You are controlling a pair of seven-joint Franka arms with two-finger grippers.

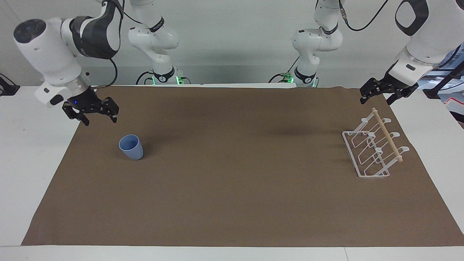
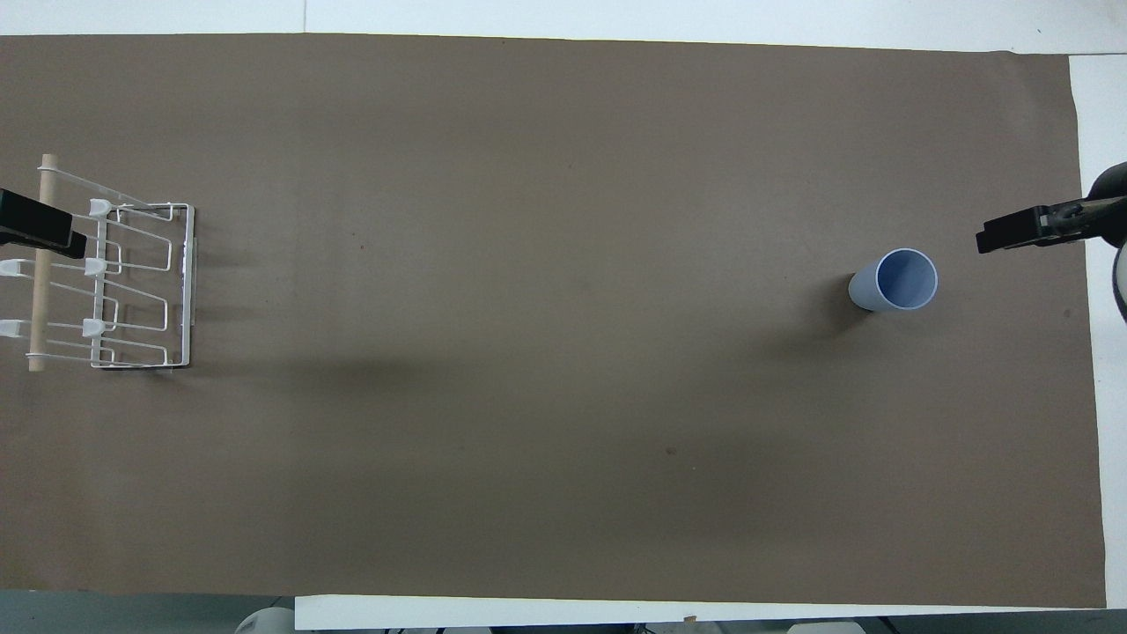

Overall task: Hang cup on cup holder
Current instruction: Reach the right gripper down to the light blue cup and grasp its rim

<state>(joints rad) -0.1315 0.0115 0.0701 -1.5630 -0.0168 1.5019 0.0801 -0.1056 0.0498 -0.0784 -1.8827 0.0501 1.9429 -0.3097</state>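
Upright, plain light blue cup point(image 1: 131, 146) on brown mat, right pincer point(image 1: 98, 120) spread above, left pincer point(image 1: 375, 96) spread.

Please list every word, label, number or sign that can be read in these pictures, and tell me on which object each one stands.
"2": on the black band at the foot of the right arm's base.
A similar mark stands on the left arm's base, but it is too blurred to read.
The cup, the cup holder and the brown mat carry no text.
The right gripper and the left gripper show no readable label.
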